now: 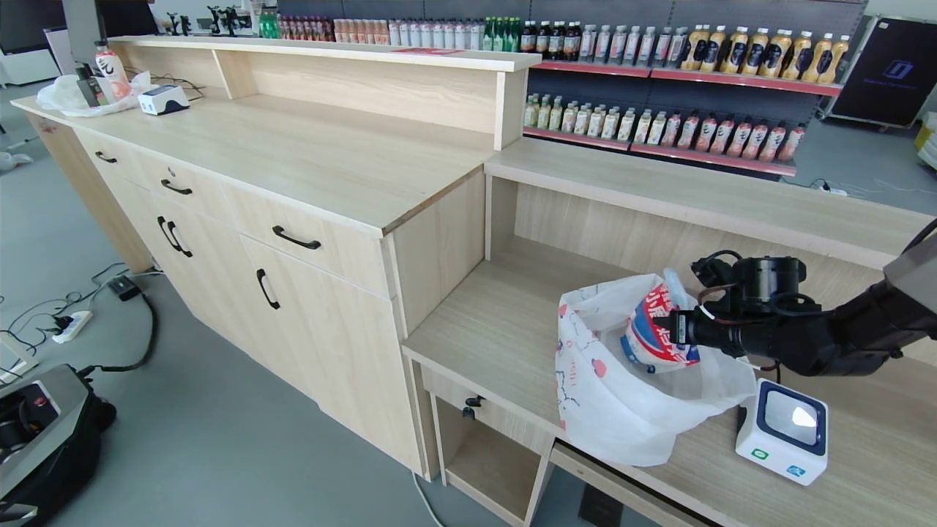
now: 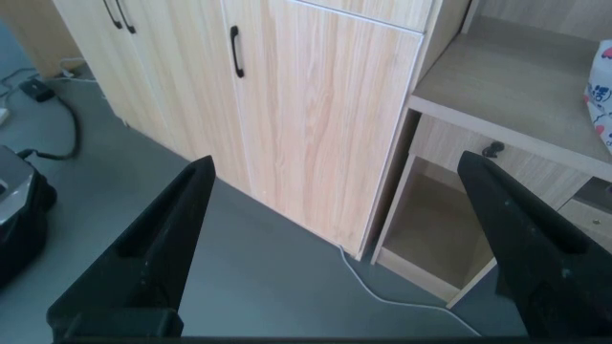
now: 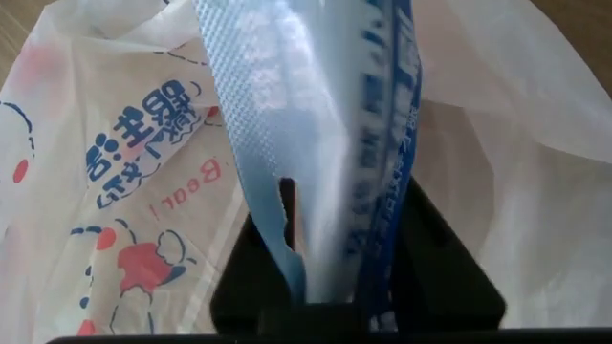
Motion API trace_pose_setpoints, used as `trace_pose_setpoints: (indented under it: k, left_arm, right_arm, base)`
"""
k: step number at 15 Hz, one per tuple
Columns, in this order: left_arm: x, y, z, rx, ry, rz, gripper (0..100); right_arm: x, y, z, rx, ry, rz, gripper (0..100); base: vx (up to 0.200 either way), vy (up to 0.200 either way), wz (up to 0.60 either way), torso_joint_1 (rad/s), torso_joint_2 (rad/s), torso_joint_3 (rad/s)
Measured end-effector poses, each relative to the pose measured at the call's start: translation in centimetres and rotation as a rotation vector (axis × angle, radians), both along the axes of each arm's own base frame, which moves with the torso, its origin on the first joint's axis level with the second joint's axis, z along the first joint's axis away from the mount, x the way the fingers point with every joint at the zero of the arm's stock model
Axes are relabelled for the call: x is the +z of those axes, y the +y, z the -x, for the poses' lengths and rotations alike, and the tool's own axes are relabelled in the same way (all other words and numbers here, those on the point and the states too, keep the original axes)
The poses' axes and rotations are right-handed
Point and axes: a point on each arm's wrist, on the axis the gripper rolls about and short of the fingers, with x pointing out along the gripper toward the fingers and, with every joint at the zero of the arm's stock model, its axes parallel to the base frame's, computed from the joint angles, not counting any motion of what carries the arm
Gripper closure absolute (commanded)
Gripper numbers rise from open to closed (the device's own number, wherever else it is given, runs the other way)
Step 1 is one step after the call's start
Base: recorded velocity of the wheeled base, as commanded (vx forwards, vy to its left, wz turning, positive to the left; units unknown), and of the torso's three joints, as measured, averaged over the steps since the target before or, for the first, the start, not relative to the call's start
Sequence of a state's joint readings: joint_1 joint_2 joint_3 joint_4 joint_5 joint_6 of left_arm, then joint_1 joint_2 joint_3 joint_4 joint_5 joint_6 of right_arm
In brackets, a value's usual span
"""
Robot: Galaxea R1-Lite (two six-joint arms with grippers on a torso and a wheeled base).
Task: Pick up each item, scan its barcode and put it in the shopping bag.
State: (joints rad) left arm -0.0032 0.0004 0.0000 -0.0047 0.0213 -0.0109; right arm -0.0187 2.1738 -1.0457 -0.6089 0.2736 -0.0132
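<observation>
While the right arm lies across the lower counter, right gripper: fingers clamped narrow on the top edge of a packet.
Packet: blue, white and red; upright in the open mouth of the shopping bag, lower end in view inside it. Whether it touches the bottom: cannot tell.
Shopping bag: white plastic with red print, slumped on the lower counter near its front edge.
Scanner: white box, lit window facing up, just beside the bag.
Left gripper: fingers spread wide, nothing between them; well above the grey floor before the cabinet door.
Right wrist view: packet pinched in the gripper, bag around it.
</observation>
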Motion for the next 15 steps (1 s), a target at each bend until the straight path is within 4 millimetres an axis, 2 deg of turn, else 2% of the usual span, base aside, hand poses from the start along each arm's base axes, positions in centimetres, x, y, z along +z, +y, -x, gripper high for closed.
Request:
trace_pose_setpoints:
  k: [2, 5, 10, 13, 15]
  left_arm:
    - [0.0, 0.0, 0.0, 0.0, 0.0, 0.0, 0]
    - [0.0, 0.0, 0.0, 0.0, 0.0, 0.0, 0]
    - [0.0, 0.0, 0.0, 0.0, 0.0, 0.0, 0]
    - [0.0, 0.0, 0.0, 0.0, 0.0, 0.0, 0]
    - [0.0, 0.0, 0.0, 0.0, 0.0, 0.0, 0]
  right_arm:
    - [0.4, 0.0, 0.1, 0.016, -0.01, -0.006, 0]
    - [2.6, 0.2, 0.9, 0.083, -0.067, 0.0, 0]
    - [6.7, 0.6, 4.5, 0.199, -0.171, 0.029, 0]
    - [9.4, 0.5, 8.3, 0.242, -0.259, 0.127, 0]
    - [10.1, -1.4, 12.0, 0.259, -0.308, 0.328, 0]
  base:
    - [0.0, 0.0, 0.0, 0.0, 0.0, 0.0]
    - [0.0, 0.0, 0.0, 0.0, 0.0, 0.0]
    - [0.0, 0.0, 0.0, 0.0, 0.0, 0.0]
    - [0.0, 0.0, 0.0, 0.0, 0.0, 0.0]
    - [0.0, 0.0, 0.0, 0.0, 0.0, 0.0]
